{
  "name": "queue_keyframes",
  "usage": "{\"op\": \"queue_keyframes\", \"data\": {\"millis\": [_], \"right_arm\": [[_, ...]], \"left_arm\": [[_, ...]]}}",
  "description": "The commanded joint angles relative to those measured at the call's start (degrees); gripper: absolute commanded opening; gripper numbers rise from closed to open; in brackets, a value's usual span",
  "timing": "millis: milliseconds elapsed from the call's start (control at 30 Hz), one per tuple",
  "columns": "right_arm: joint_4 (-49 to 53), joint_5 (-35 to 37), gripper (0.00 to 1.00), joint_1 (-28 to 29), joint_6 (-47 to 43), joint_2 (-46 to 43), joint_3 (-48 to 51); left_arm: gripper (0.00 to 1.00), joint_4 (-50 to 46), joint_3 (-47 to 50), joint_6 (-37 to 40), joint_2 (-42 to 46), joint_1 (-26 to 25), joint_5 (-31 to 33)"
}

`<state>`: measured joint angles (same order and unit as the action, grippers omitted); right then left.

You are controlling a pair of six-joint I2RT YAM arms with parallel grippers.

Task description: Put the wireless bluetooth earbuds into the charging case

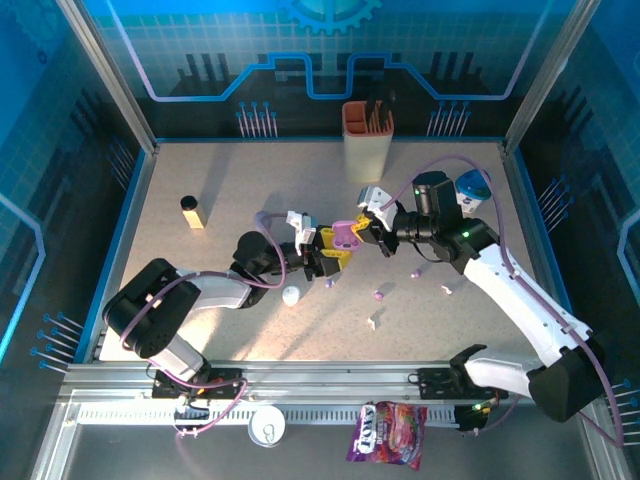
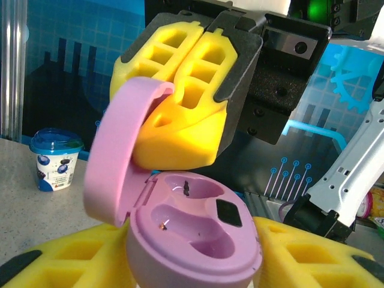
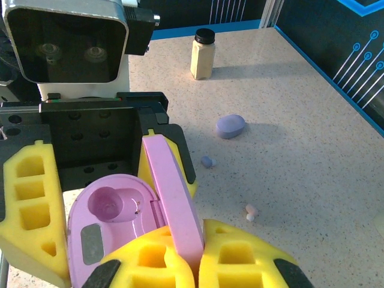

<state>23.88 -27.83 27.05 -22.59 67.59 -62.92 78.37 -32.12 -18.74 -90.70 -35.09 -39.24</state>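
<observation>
A tan cup of brown sticks (image 1: 367, 140) stands upright well behind the right pincer (image 1: 360, 233), and a blue-lidded tub (image 1: 471, 190) sits off to that pincer's right. A small black-capped bottle (image 1: 191, 212) stands well to the left of the left pincer (image 1: 335, 257). Well in front of both pincers, by the near rail, lie a purple sweets bag (image 1: 388, 433) and a white round disc (image 1: 267, 425).

A pink, pebble-shaped charging case (image 2: 198, 267) stands open at the lower centre of the left wrist view. Its lid (image 2: 114, 165) is hinged up to the left and nearly upright, and both earbud wells (image 2: 180, 225) sit empty beside a dark rectangular patch. In the overhead view, loose pieces lie on the tabletop (image 1: 230, 190) right of centre, below the case: a purple earbud (image 1: 378, 295), a second purple earbud (image 1: 415, 273), a third purple earbud, a white earbud (image 1: 374, 321) and another white earbud (image 1: 447, 290), all apart.
</observation>
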Motion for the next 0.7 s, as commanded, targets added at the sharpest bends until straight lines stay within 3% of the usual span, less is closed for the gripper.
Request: {"op": "queue_keyframes", "data": {"millis": [0,200,533,667], "right_arm": [[-1.40,-0.14,0.00,0.70,-0.27,-1.24,0.60],[-1.04,-0.22,0.00,0.73,-0.17,-1.15,0.33],[-0.58,-0.74,0.00,0.77,0.63,-0.88,-0.18],[-0.93,-0.70,0.28,0.72,1.64,-0.88,-0.47]], "left_arm": [[0.43,1.97,-1.54,-0.75,0.03,-0.23,0.14],[0.34,1.94,-1.54,-0.75,0.24,-0.19,-0.65],[0.33,1.96,-0.67,1.52,0.87,-0.17,-0.75],[0.33,1.96,-0.36,1.70,0.87,-0.20,-0.23]]}}
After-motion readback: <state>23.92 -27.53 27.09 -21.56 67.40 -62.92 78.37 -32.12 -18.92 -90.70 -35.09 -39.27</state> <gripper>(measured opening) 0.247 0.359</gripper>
